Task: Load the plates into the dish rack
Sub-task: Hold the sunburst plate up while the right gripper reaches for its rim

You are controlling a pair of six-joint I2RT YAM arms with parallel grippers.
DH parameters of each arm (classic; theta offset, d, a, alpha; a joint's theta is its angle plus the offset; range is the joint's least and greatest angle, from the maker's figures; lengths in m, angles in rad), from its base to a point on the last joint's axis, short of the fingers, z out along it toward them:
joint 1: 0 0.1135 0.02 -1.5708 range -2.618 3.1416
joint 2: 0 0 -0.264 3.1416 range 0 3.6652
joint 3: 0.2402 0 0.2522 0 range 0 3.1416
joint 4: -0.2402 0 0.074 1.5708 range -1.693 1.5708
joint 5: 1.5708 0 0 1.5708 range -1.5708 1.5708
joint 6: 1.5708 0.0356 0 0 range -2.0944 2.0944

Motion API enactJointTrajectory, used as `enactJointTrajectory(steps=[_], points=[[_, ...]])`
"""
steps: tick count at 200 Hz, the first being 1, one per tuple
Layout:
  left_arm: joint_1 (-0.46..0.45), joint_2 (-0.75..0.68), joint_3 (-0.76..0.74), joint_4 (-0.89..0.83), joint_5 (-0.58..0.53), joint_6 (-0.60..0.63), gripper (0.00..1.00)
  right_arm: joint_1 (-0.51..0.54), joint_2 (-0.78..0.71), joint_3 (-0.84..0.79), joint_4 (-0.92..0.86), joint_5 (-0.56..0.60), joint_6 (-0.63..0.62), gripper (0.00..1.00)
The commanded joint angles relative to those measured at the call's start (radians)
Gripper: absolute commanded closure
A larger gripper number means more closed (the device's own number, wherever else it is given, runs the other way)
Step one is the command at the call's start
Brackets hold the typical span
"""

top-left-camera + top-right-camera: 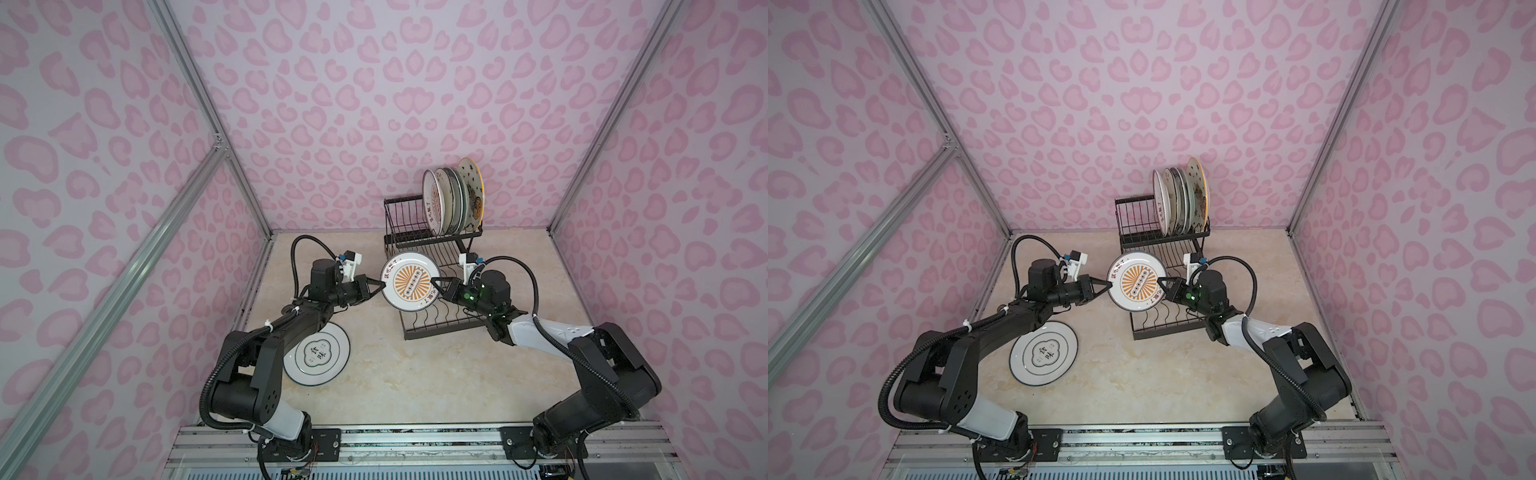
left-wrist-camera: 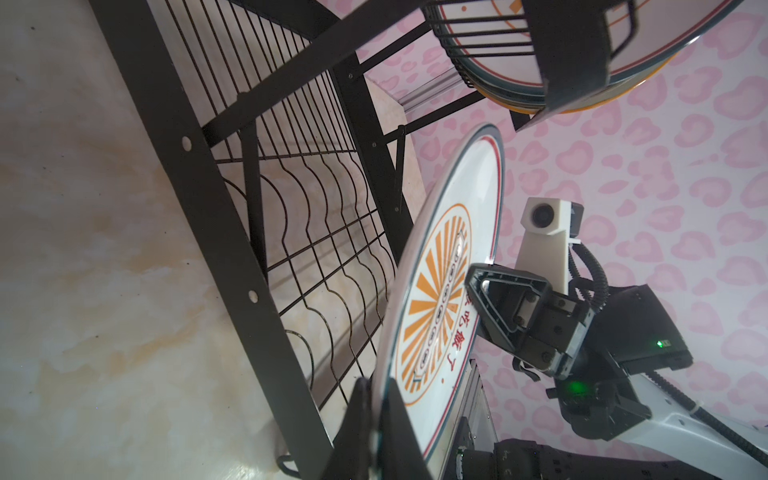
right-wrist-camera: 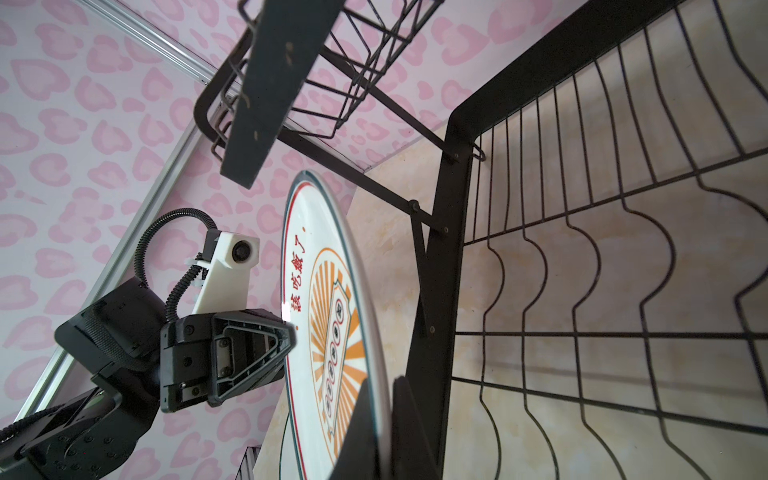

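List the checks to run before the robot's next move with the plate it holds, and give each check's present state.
1. Left end effector shut on the orange plate, at its rim: ok.
2. Right end effector shut on the opposite rim: ok.
3. Orange plate clear of the dish rack wires: cannot tell.
4. Free slots beside the standing plates in the upper basket: ok.
5. Every plate loaded: not ok; the green-ringed plate lies flat on the table.

The left arm [image 1: 286, 328] hides part of the round white green-ringed ceramic plate [image 1: 324, 357]. The upright racked plates [image 1: 453, 199] overlap, their number unclear. In their wrist views the left pincer [image 2: 378, 419] and right pincer [image 3: 386, 419] are dark blurs cut by the edge, covering the rim of the round orange-sunburst plate [image 2: 436, 291].
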Motion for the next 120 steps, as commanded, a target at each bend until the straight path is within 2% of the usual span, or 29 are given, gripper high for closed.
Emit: enactJointTrajectory(steps=[1,40,94,115,120], points=[[-0.001,-0.013,0.019,0.001,-0.001,0.001,0.97,0.003,0.008,0.006,0.043,-0.046,-0.022,1.0],[0.0,-0.017,0.04,-0.06,-0.018,0.028,0.95,0.003,0.008,0.007,0.042,-0.049,-0.021,1.0],[-0.002,-0.022,0.07,-0.139,-0.042,0.065,0.7,0.001,0.006,0.009,0.037,-0.052,-0.022,1.0],[-0.001,-0.028,0.078,-0.182,-0.046,0.075,0.65,0.0,0.008,0.011,0.036,-0.055,-0.024,1.0],[-0.001,-0.029,0.079,-0.186,-0.046,0.077,0.59,0.0,0.007,0.014,0.036,-0.058,-0.024,1.0]])
